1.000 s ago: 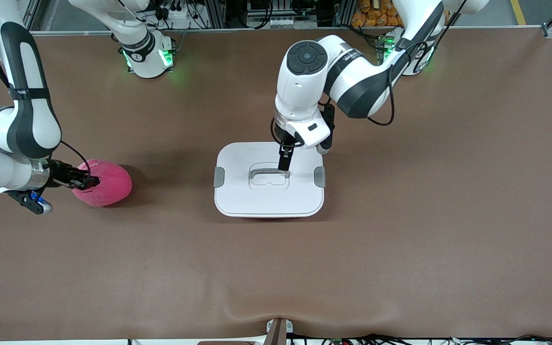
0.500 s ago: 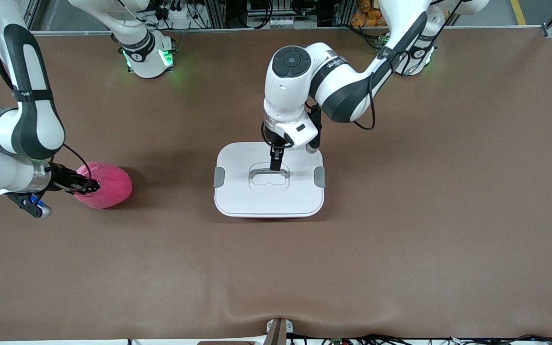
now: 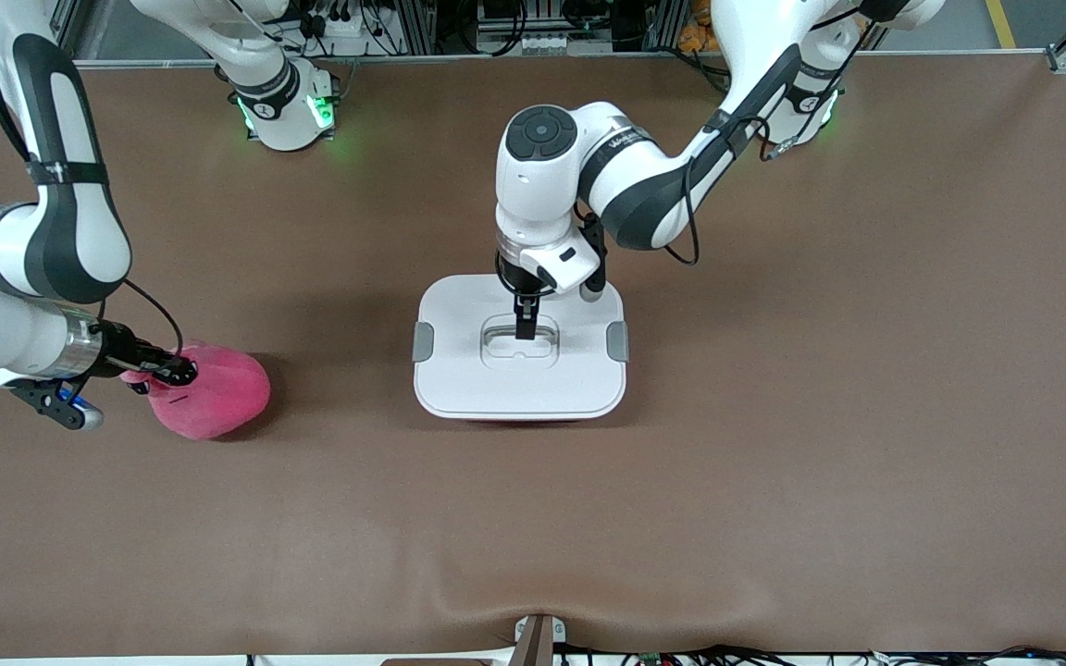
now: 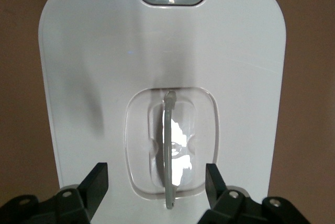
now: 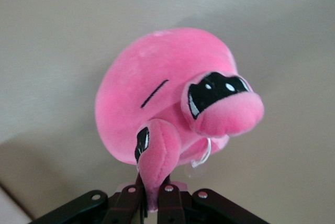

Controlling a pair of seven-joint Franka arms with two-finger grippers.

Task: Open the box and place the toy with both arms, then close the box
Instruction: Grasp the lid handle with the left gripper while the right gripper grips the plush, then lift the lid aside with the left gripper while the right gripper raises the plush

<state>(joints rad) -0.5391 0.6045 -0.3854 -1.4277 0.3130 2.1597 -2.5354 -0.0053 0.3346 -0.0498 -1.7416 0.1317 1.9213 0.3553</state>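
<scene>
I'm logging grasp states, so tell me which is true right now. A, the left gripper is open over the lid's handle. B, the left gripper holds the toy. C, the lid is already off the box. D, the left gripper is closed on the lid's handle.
A: in the left wrist view the left gripper has its fingers spread apart on either side of the handle, with the lid on the box.

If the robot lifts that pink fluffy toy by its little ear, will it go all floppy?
Probably. The round pink plush toy looks soft, and the right pincer pinches only one small flap, so the body would likely dangle and swing. It looks light, so it probably won't slip out.
</scene>
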